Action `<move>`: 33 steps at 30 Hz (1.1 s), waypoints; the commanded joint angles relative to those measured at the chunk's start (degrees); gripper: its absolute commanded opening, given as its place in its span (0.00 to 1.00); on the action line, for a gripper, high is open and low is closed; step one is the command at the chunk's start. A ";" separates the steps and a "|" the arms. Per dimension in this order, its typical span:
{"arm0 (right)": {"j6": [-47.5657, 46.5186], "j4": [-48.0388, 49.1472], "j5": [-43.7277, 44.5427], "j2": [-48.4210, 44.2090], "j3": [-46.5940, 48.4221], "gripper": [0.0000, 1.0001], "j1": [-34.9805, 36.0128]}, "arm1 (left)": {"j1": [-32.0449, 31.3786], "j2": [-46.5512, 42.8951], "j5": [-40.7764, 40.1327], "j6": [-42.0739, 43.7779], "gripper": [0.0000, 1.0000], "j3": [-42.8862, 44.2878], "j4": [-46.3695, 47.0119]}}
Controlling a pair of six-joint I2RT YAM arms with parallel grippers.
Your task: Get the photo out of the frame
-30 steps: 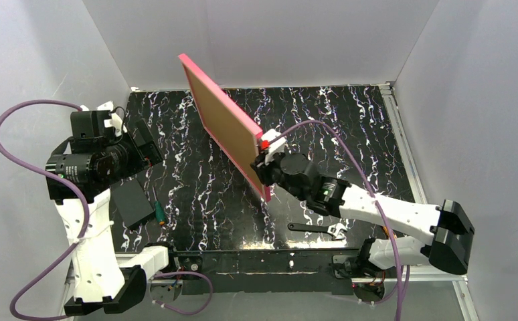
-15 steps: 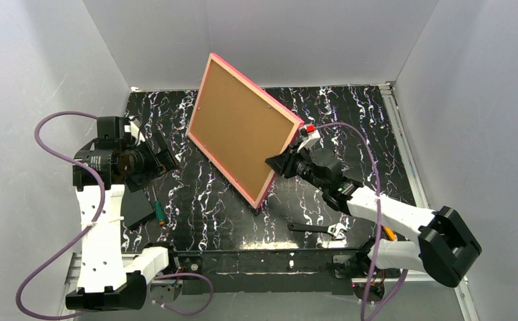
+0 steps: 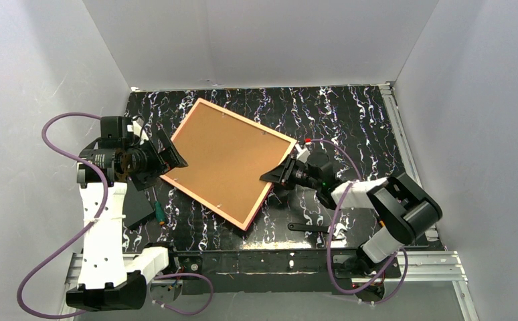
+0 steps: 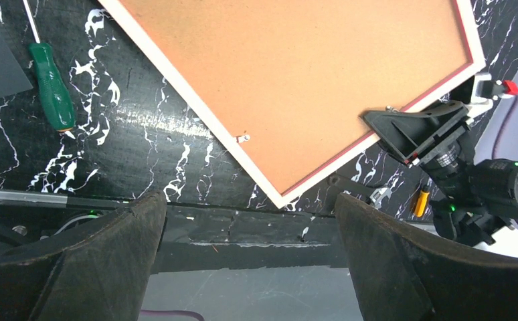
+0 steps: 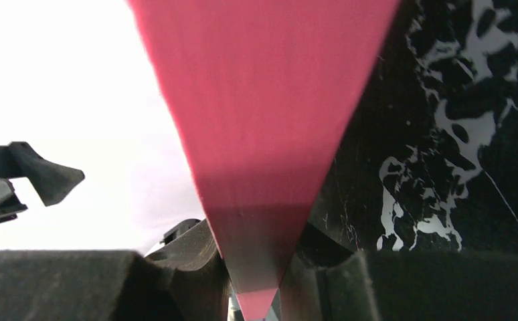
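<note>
The frame [image 3: 226, 160] is held back up above the black marbled table, nearly flat, its brown back panel facing me inside a pink-red border. The photo is hidden under the panel. My right gripper [image 3: 274, 175] is shut on the frame's right edge. In the right wrist view the pink edge [image 5: 263, 134] runs down between the closed fingers of that gripper [image 5: 256, 294]. My left gripper [image 3: 173, 157] is open and empty above the frame's left corner. In the left wrist view the gripper [image 4: 251, 200] looks down on the back panel [image 4: 310, 87] and on the right gripper [image 4: 417, 130].
A green-handled screwdriver [image 3: 158, 210] and a dark grey flat block [image 3: 130, 204] lie left of the frame. A black wrench [image 3: 313, 229] lies near the front edge on the right. An orange-handled tool [image 4: 421, 200] lies by the right arm. White walls close in three sides.
The frame has swung down from a steep tilt to nearly flat, back up above the table, the right gripper lowering with it. The left gripper has moved in over the frame's left corner.
</note>
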 commanded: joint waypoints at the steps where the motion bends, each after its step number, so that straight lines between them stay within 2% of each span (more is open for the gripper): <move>1: 8.76 15.86 2.36 4.37 -2.41 0.01 1.11 | -0.11 -1.25 2.92 -0.92 0.98 -3.02 -2.44; 5: 10.62 14.79 7.06 5.85 -1.01 0.01 3.09 | -0.11 -2.17 3.03 -0.97 0.98 -5.30 -2.17; 11: 9.47 1.85 15.37 6.63 5.54 0.01 9.35 | -0.11 -3.10 3.41 -1.15 0.98 -7.97 -1.96; 16: 10.25 -1.84 20.72 9.36 8.95 0.01 13.21 | -0.11 -4.29 4.52 -1.65 0.98 -9.80 -1.19; 21: 9.98 -2.20 22.22 9.66 6.91 0.01 14.53 | -0.43 -5.01 5.29 -1.69 0.98 -11.23 -0.88; 27: 5.93 -9.07 20.72 7.32 6.54 0.46 15.06 | -0.64 -5.37 6.40 -2.42 0.98 -12.89 0.52; 29: 2.14 -16.98 21.00 4.20 7.36 0.61 15.68 | -0.64 -5.45 6.46 -2.40 0.98 -12.89 0.66; 31: -1.39 -30.39 23.23 0.64 9.29 0.74 16.49 | -0.64 -5.54 6.29 -2.20 0.98 -12.78 0.78; 33: -2.83 -39.71 25.99 -2.91 9.18 0.81 17.08 | -0.69 -5.48 6.28 -2.30 0.98 -12.90 1.25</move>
